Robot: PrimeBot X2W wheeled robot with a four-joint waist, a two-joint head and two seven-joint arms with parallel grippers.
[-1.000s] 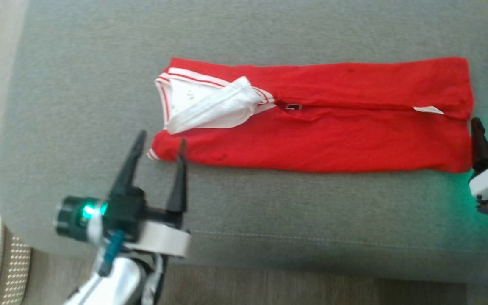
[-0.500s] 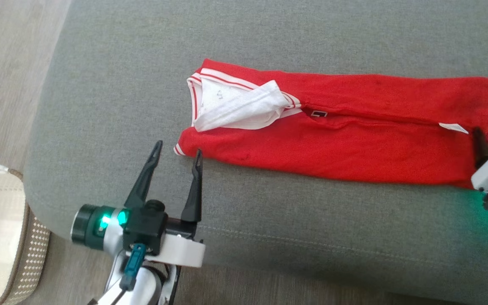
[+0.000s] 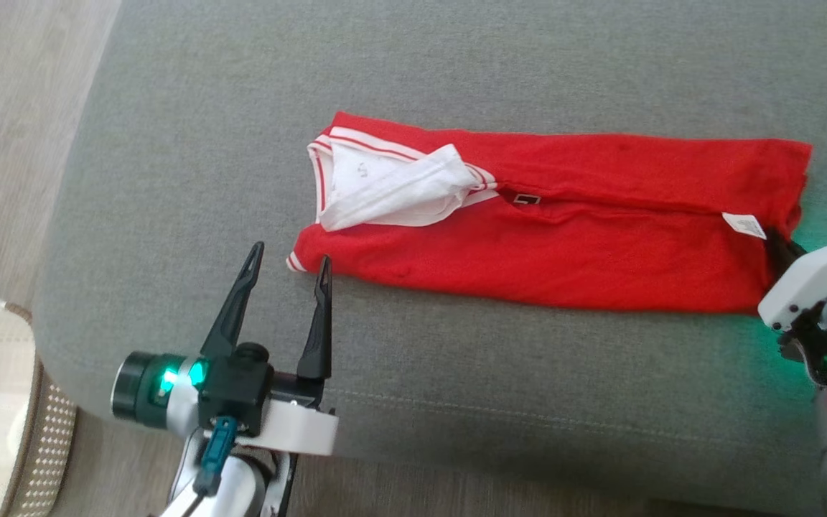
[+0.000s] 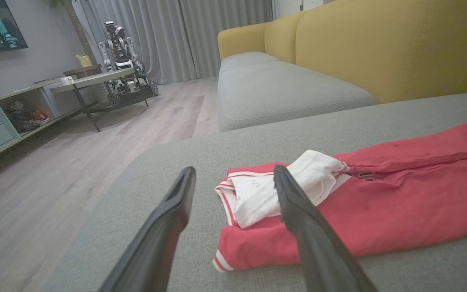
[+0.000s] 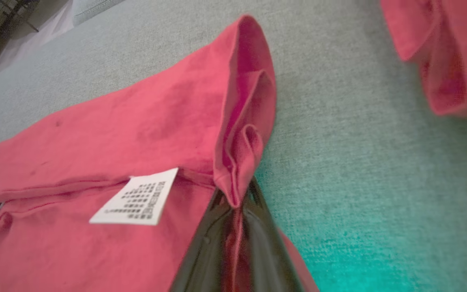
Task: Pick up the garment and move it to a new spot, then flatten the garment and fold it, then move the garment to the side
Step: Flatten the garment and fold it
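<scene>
Fold step in hand, judging by the long red strip: pinch only the right end before any lift. At the left, keep the left gripper [image 3: 291, 253] where it is, off the near left corner of the shirt [image 3: 564, 251]. Take nothing there and leave the loose white collar [image 3: 385, 190] alone. Spread wide for now, holding nothing, poised just short of that corner, toward the front left of the sofa cushion [image 3: 456, 402]. Shirt laid flat across the middle of the cushion, lengthwise left to right, with a white label [image 3: 744, 224] near its right end. At that end, right gripper [image 5: 235, 202] pinched narrow on the hem, a fold of red cloth caught in it. Lift the right end alone and carry it left over the shirt. Further right, apart from the shirt, a second red cloth [image 5: 452, 61].
</scene>
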